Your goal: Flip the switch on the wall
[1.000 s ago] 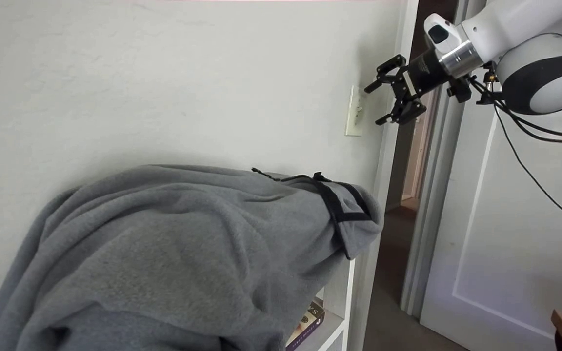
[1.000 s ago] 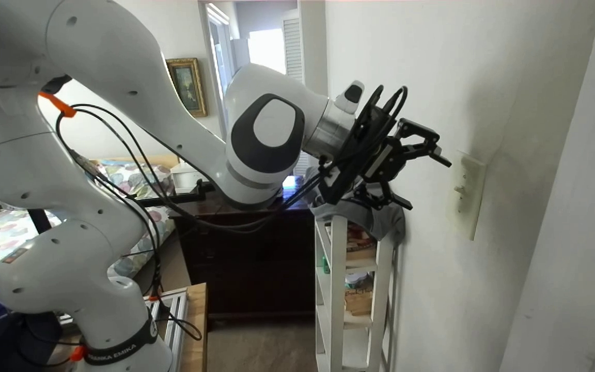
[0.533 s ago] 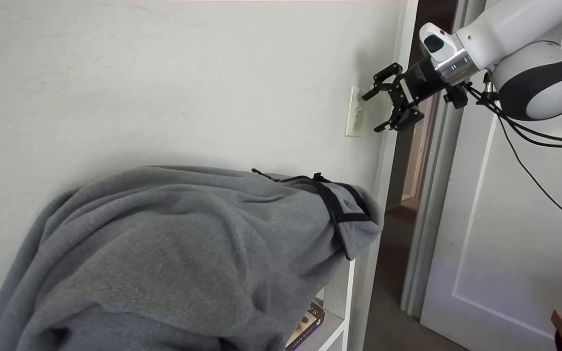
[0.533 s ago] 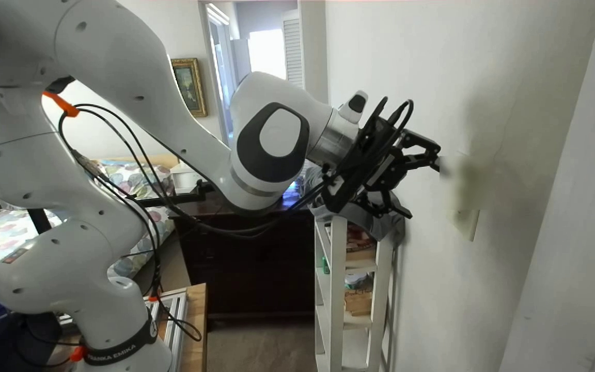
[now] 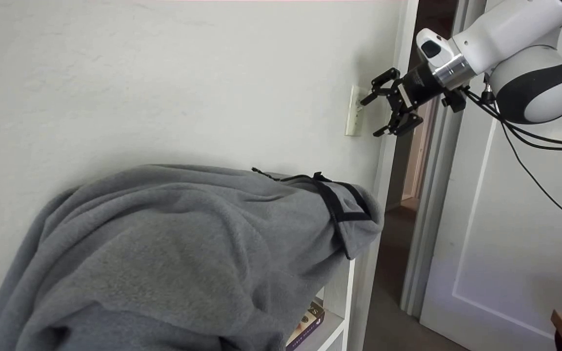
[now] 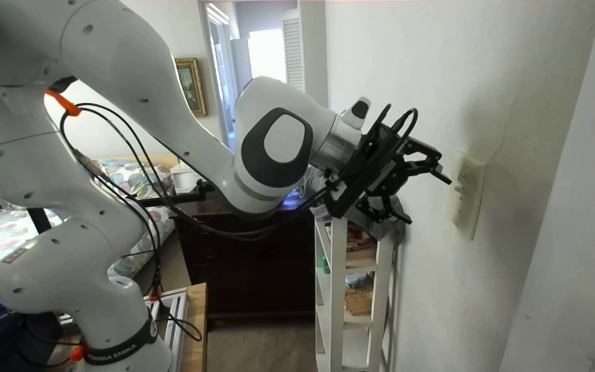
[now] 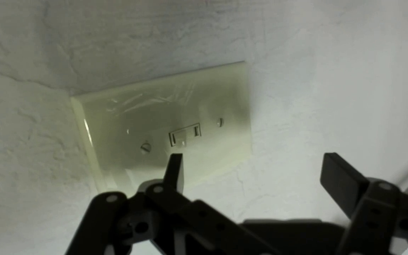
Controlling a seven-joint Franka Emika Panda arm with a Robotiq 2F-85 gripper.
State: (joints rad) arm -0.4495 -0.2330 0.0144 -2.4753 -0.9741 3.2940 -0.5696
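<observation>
The switch, a cream-white plate with a small toggle in its middle, is on the off-white wall (image 5: 188,87). It shows in both exterior views (image 5: 353,119) (image 6: 470,201) and fills the left middle of the wrist view (image 7: 221,92). My gripper (image 5: 370,118) is open and empty in front of the plate, tilted downward. It also shows open in an exterior view (image 6: 428,200) and in the wrist view (image 7: 253,156). In the wrist view the left fingertip stands just below the toggle (image 7: 181,138); the right one is over bare wall. I cannot tell for certain whether the fingertip touches the plate.
A grey blanket heap (image 5: 188,253) lies over a white shelf (image 6: 338,289) below the switch. A white door frame (image 5: 395,126) and an open white door (image 5: 500,243) stand close by the gripper. A dark dresser (image 6: 256,268) is behind the arm.
My gripper has moved down along the front of the switch plate, with its upper fingertip now nearer the toggle's height. It has stayed open. The switch plate and blanket have not moved.
</observation>
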